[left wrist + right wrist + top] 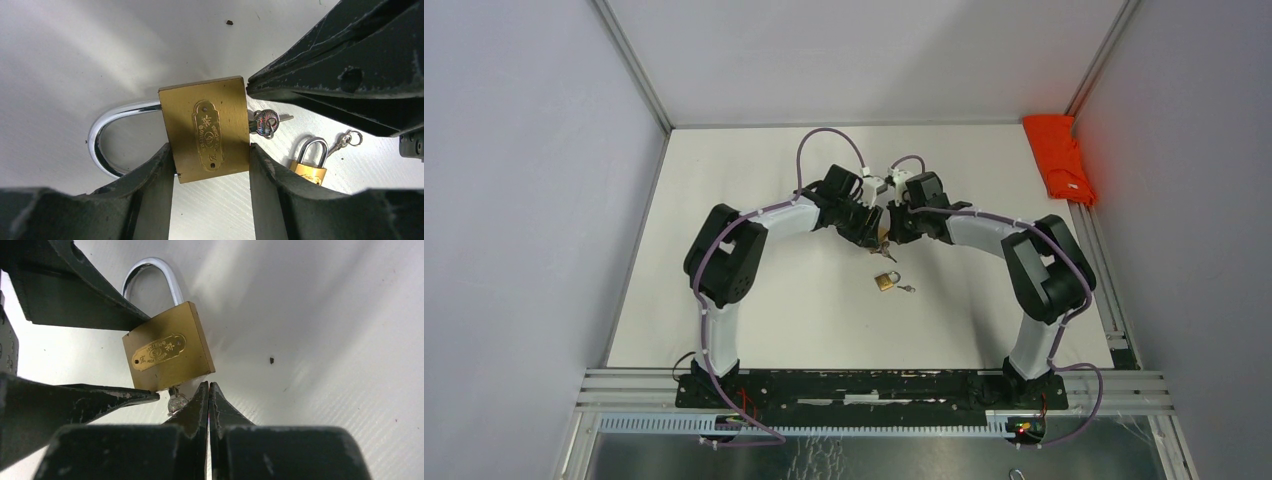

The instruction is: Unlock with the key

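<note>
Large padlock (210,132): held up off the desk (804,320), over its middle and somewhat toward the far edge. Brass body, chrome shackle (112,132).
Left tool (211,152): pinching the brass body across its two narrow sides, with the shackle sticking out sideways.
Right tool (208,390): fingers pressed together, tips at the keyhole-end corner of the body. Nothing visibly between them.
Key (176,401): seated in the keyhole, its head poking out just beside the right tool's tips.
Handling: solid metal, so likely heavy for its size and rigid. The smooth faces probably slip, so the flat sides give the surest hold. The key head is thin and small, best taken across its flat faces for turning.
Small padlock (885,281): lies on the desk, just toward the near edge from the tools, with its own key beside it.
Orange cloth (1057,155): far right corner.
Hidden: one shackle leg sits behind a left finger, so latched or not, cannot tell. The key blade is inside the body. From above, the tools cover the held lock.
</note>
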